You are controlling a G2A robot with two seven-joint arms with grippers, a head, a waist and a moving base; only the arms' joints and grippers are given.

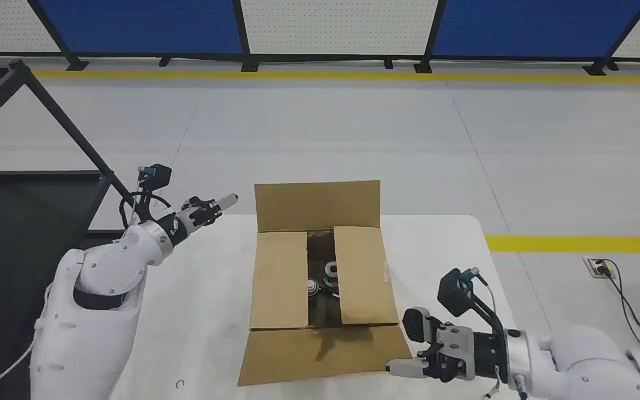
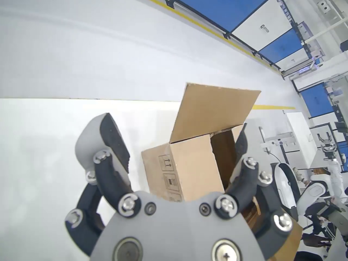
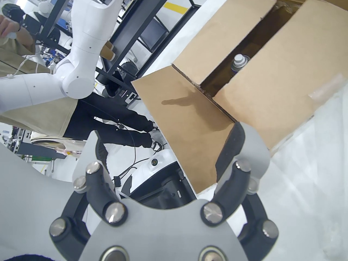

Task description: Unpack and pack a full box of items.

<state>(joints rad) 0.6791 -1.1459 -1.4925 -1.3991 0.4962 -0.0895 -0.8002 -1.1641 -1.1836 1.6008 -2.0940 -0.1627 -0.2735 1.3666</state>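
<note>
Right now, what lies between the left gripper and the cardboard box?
A bare stretch of white table, by the top view, separates the left gripper from the cardboard box.

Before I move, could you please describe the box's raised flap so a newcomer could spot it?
A cardboard box sits on the white table. Its far flap, away from the robot, stands upright, while the two side flaps fold inward over the opening and the near flap lies outward.

Bright even light, wrist views edge-warped
</note>
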